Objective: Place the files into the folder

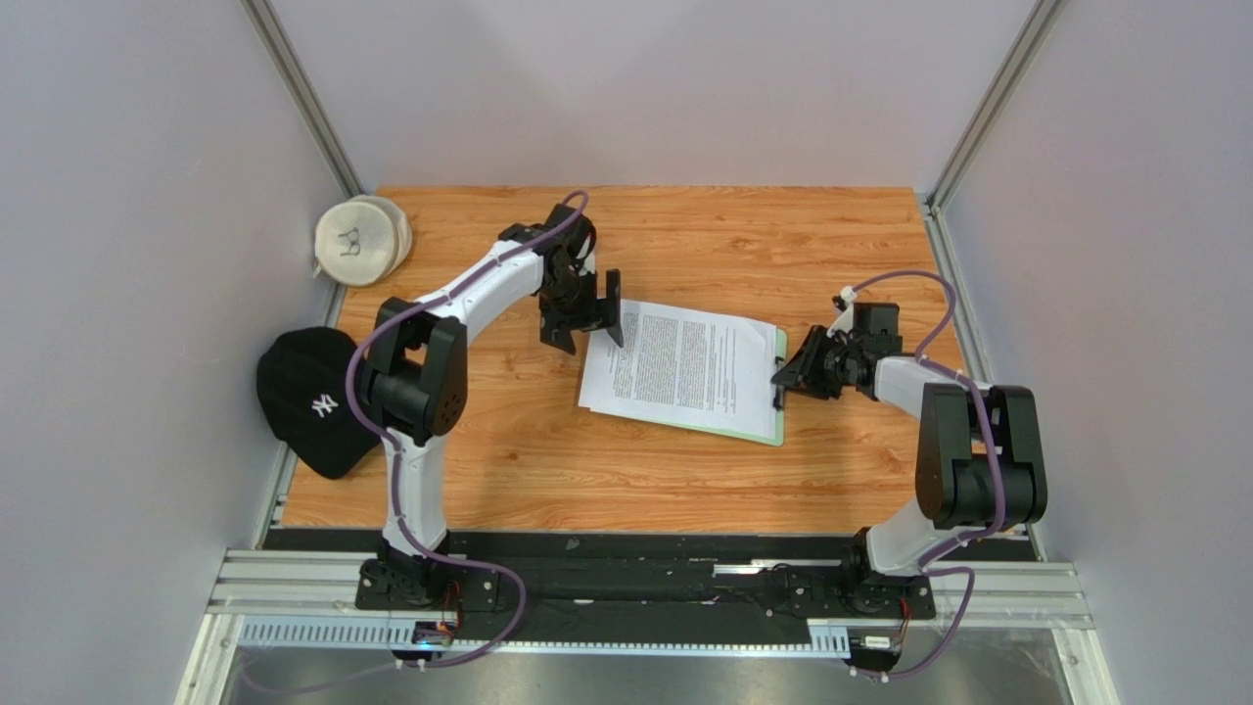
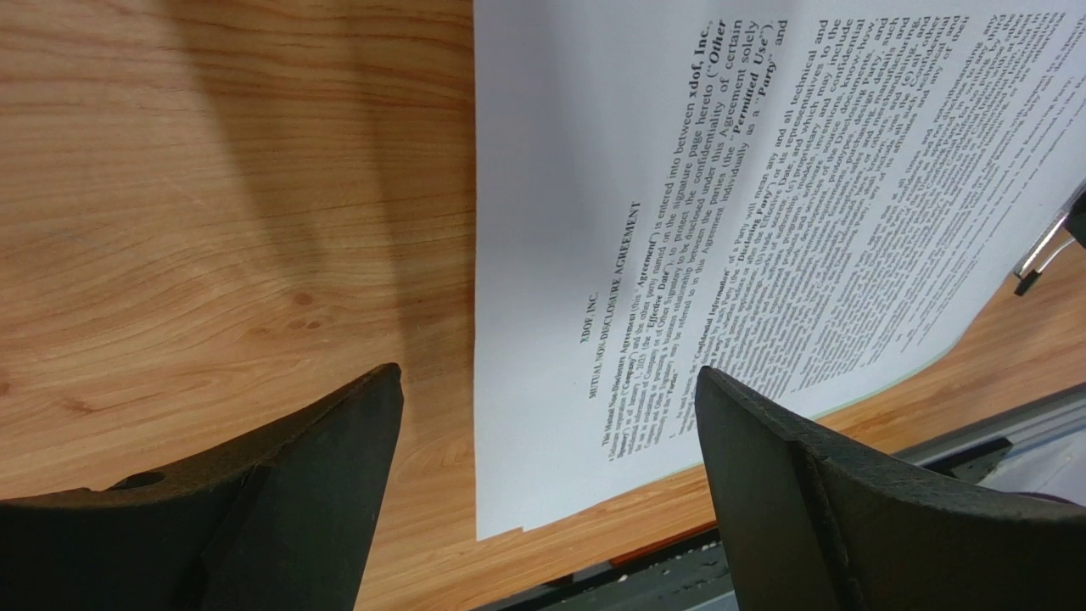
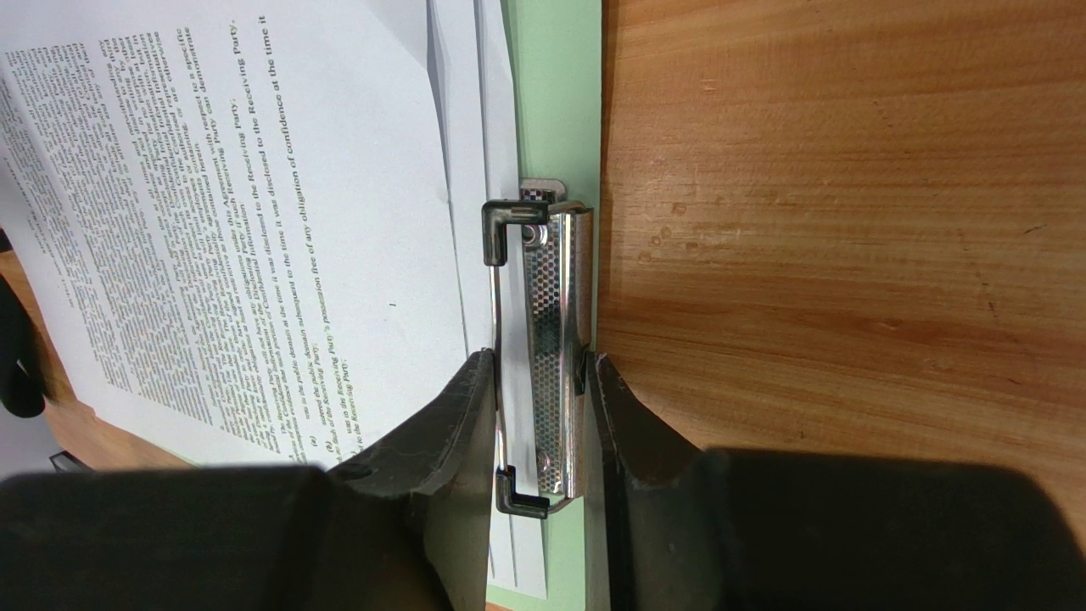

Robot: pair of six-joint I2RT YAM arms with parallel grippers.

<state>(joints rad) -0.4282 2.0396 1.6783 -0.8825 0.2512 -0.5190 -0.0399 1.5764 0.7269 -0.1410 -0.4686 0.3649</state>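
The left arm (image 1: 441, 316) reaches out from the near edge toward the middle of the surface (image 1: 706, 235), its wrist bent down above the left end of the files (image 1: 684, 367). The left jaws stand wide apart, gripping nothing, and in the wrist view the sheets' edge lies below the gap between them. Over on the other side, the right arm (image 1: 941, 426) folds back on itself, and its forearm stretches low to the left. The right jaws are clamped on the metal clip (image 3: 555, 293) at the right end of the folder (image 3: 561, 102).

The folder lies flat, right of the surface's centre, with its clip end toward the right edge. The white printed sheets rest on top, slightly fanned, so only thin green strips show. Their edge sits under the clip's wire bar.
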